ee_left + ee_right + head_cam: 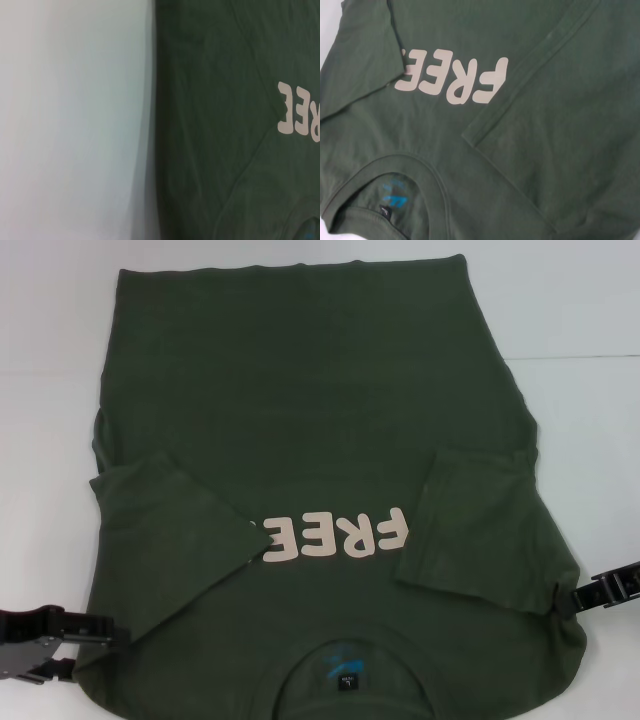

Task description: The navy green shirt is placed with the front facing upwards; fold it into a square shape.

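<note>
The navy green shirt [300, 410] lies flat on the white table, front up, collar toward me. Both sleeves are folded in over the chest: the left sleeve [170, 530] covers the end of the pale "FREE" lettering [335, 535], and the right sleeve [480, 530] lies beside its other end. A blue neck label [345, 675] shows inside the collar. My left gripper [95, 630] sits low at the shirt's left shoulder edge. My right gripper [580, 595] touches the right shoulder edge. The left wrist view shows the shirt's side edge [165, 125] and part of the lettering [297, 112]. In the right wrist view are the lettering [455, 77], collar [435, 185] and folded sleeve hem [520, 90].
The white table [50, 320] surrounds the shirt on the left, right and far sides. Bare table [75, 125] fills half of the left wrist view. The shirt's hem reaches near the far edge of the head view.
</note>
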Robot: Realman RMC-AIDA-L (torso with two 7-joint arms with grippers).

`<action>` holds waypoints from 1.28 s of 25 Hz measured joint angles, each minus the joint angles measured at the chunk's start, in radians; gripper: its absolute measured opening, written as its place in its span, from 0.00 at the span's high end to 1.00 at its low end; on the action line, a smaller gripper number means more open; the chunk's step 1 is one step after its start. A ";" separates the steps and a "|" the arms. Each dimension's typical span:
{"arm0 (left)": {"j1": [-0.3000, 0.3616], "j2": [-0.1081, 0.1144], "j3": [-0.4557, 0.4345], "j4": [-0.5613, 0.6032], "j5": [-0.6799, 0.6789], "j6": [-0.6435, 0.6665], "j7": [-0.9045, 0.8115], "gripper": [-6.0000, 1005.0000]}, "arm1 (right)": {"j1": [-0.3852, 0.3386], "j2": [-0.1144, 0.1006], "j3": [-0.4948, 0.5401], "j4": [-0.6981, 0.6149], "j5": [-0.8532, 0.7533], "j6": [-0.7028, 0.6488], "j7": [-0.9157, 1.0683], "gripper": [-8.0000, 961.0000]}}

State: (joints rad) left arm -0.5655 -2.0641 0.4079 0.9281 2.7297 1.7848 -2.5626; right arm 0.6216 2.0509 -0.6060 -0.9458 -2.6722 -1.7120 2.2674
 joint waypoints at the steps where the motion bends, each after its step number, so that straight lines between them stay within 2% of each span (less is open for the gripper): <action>1: 0.000 0.000 0.000 0.000 0.000 0.000 0.000 0.20 | 0.000 0.000 0.000 0.001 0.000 0.000 0.000 0.96; 15: -0.005 -0.003 0.026 0.001 0.045 -0.051 -0.007 0.26 | 0.008 0.000 0.000 0.021 0.003 0.000 -0.011 0.96; 25: -0.010 -0.004 0.038 -0.005 0.039 -0.052 0.000 0.70 | 0.010 -0.002 0.007 0.021 0.005 0.000 -0.011 0.96; 31: -0.024 0.001 0.032 -0.059 0.029 -0.046 0.065 0.93 | 0.001 -0.006 0.007 0.025 0.050 0.002 -0.011 0.96; 32: -0.025 0.001 0.031 -0.066 0.027 -0.046 0.075 0.93 | -0.002 -0.006 0.007 0.027 0.056 0.002 -0.013 0.96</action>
State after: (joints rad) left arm -0.5901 -2.0626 0.4390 0.8622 2.7567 1.7391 -2.4878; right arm 0.6201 2.0451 -0.5985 -0.9190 -2.6163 -1.7104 2.2547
